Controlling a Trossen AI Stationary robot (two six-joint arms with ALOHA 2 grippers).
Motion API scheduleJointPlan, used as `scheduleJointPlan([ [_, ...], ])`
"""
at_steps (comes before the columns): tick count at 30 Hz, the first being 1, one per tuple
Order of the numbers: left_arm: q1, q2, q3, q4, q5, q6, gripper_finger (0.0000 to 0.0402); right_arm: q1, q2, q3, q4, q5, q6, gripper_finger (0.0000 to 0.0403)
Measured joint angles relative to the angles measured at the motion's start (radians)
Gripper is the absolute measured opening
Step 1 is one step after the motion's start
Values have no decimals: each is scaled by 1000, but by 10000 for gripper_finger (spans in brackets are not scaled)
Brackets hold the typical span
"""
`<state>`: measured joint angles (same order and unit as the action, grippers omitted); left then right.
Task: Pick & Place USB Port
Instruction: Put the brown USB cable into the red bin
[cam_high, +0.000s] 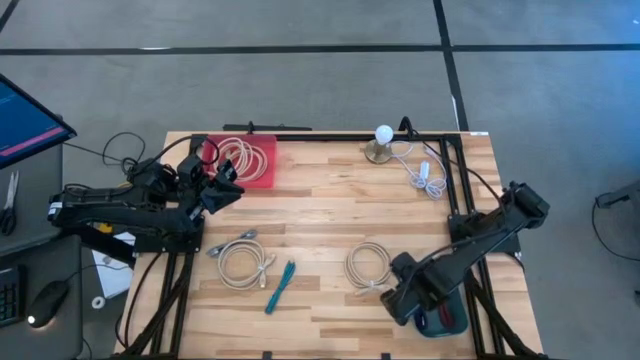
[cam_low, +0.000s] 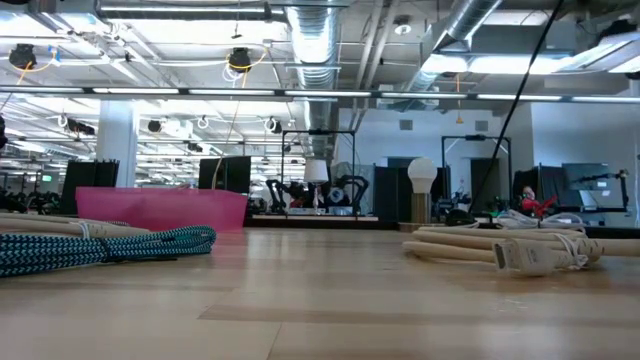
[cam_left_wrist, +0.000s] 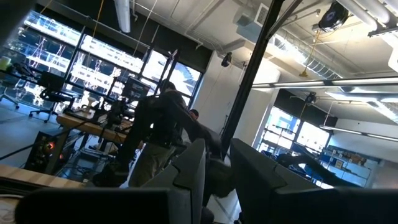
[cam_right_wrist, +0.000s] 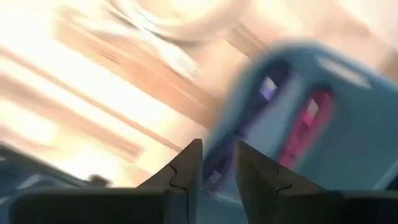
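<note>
I am hovering my right gripper (cam_high: 400, 296) just beside the blue bin (cam_high: 443, 322), jaws slightly apart, empty; next I should aim squarely at the nearby cream cable coil (cam_high: 368, 266).

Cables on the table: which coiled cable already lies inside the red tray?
The pale coil at the table's far left lies within the red tray; the other two pale coils and the teal cable rest on bare wood.
</note>
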<state>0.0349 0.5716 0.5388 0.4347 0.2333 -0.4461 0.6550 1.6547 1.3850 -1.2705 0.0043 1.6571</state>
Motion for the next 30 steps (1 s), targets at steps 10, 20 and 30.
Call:
scheduleJointPlan([
  [10,0,0,0,0,0,0,76,-81,-1,133,158,218,-371,75],
  [20,0,0,0,0,0,0,76,-142,3,132,233,206,-639,71],
  [30,0,0,0,0,0,0,76,-201,3,132,272,203,-673,67],
])
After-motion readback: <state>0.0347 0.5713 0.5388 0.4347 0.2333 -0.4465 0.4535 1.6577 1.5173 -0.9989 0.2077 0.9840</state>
